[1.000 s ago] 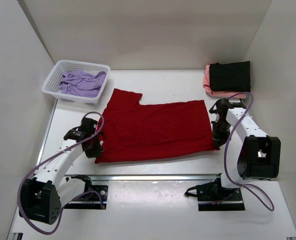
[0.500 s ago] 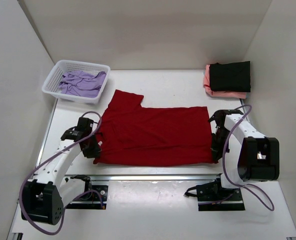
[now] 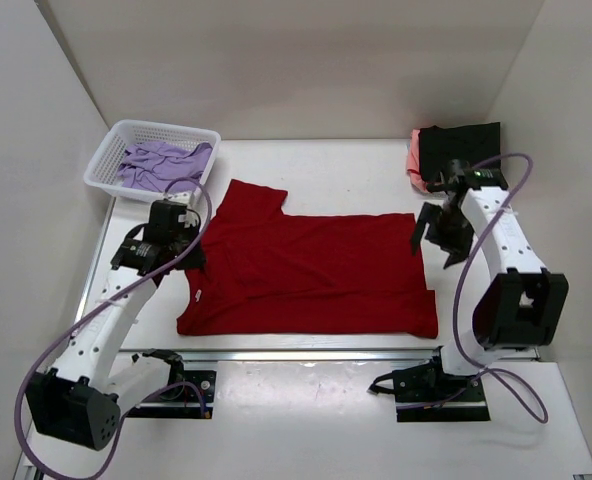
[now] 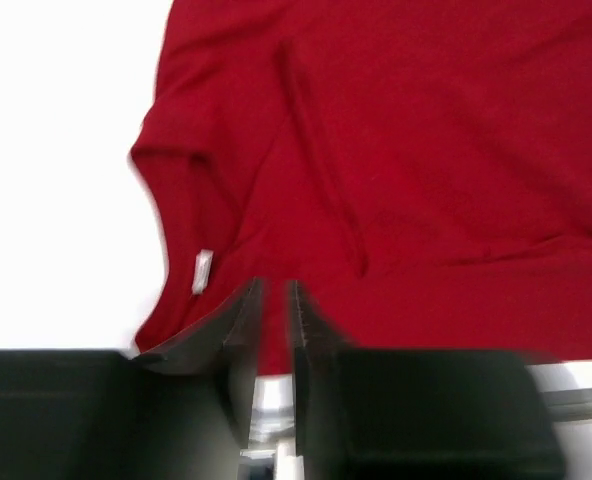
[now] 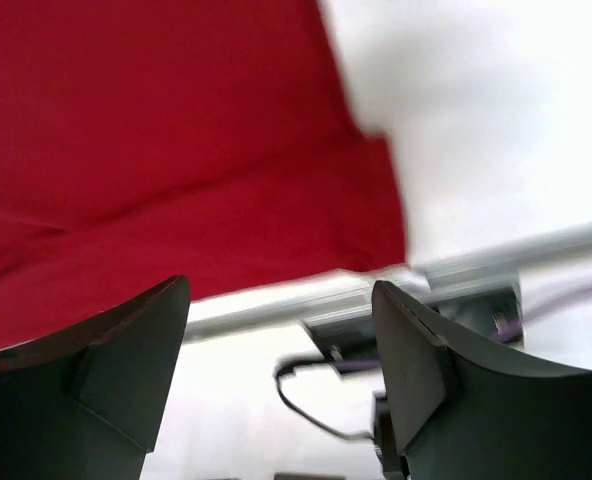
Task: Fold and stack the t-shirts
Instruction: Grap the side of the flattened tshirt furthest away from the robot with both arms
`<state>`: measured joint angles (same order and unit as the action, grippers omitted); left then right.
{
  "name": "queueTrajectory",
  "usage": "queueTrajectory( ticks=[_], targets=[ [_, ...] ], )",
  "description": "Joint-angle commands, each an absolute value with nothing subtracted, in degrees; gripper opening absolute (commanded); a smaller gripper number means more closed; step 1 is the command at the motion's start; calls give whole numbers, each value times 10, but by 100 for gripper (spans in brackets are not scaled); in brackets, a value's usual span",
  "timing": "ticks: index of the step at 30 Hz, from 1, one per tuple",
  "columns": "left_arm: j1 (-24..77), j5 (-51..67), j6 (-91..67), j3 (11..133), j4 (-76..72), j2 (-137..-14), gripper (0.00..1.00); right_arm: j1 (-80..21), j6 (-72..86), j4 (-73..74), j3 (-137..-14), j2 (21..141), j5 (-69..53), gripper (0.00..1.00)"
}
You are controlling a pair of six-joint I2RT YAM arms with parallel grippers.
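A bright red t-shirt lies spread flat in the middle of the table, one sleeve pointing to the far left. My left gripper hovers over its left edge; in the left wrist view the jaws are almost together with a thin slit and nothing between them, the red cloth below. My right gripper hangs open above the shirt's right edge, and in the right wrist view it is empty over the shirt's near corner. A black t-shirt lies folded on a salmon pink one at the far right.
A white mesh basket at the far left holds a crumpled lavender t-shirt. White walls enclose the table on three sides. A metal rail runs along the near edge, with cables and arm bases in front of it.
Both grippers have let go of the red shirt's side edges and risen toward the far side. The right one has opened wide. The shirt now lies flatter, its hem nearer the rail.
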<state>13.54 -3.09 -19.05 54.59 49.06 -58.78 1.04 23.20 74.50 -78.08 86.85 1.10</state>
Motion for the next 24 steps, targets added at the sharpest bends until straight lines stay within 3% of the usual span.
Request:
queueTrajectory(
  ticks=[1,2,3,4,5,6,7,8,9,10,12,16,18,20,24],
  targets=[
    [149,-43,-165,569,394,-621,14,-11,246,695,-834,945,-11,71],
    [156,-35,-166,573,370,-641,9,-17,235,687,-863,960,-11,66],
    [158,-25,-164,584,359,-655,2,-13,229,671,-896,988,-5,53],
    [161,-26,-165,599,348,-678,1,-11,214,649,-910,1021,-9,16],
    [158,-19,-157,608,331,-706,0,-10,213,640,-945,1047,-11,0],
    [163,-25,-153,622,313,-736,0,-5,205,630,-980,1062,-6,0],
    [159,-24,-148,640,304,-750,7,-3,206,619,-995,1093,-11,0],
    [155,-24,-139,663,282,-785,20,-1,199,620,-1032,1127,-13,6],
    [156,-38,-140,680,268,-825,54,-1,195,624,-1069,1145,-16,13],
    [156,-29,-132,709,252,-865,60,-1,190,630,-1105,1179,-19,17],
    [144,-16,-144,757,233,-929,60,14,174,648,-1169,1228,-14,28],
    [135,6,-184,868,218,-1065,45,15,161,721,-1343,1349,-1,49],
    [147,1,-175,937,236,-1128,45,15,161,728,-1374,1379,0,54],
    [159,-42,-151,1029,272,-1185,53,19,163,719,-1377,1385,-3,58],
    [156,-86,-169,1134,327,-1282,54,28,176,708,-1376,1389,-11,58]
  ],
)
